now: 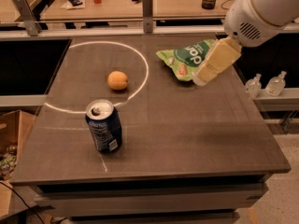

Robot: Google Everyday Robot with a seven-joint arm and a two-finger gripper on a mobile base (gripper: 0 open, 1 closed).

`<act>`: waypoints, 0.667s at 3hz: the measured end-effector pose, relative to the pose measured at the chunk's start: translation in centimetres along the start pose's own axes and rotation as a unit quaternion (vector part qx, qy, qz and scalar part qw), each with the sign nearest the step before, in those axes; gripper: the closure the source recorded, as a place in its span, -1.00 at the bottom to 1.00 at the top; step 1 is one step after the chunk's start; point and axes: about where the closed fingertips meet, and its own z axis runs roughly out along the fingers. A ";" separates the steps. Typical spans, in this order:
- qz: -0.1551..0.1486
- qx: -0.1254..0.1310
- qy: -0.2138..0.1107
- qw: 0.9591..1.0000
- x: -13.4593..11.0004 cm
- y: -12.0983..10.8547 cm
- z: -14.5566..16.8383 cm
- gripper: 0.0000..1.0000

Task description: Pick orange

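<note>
Located orange (117, 80) on table (187, 134) inside white circle (147, 71), behind blue can (103, 126). Observed end effector (201, 78) over green bag (184, 57), well apart from orange; cannot tell its state.

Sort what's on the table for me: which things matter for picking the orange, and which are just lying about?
For the job:
orange, inside the white ring
gripper, above the green snack bag, right of the orange

Just lying about:
blue soda can
green snack bag

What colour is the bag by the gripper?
The bag is green with white lettering, clearest in the camera view; the gripper hangs over one end.
</note>
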 end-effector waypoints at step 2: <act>0.016 -0.010 -0.096 0.995 -7.2 0.3 3.8 -1.00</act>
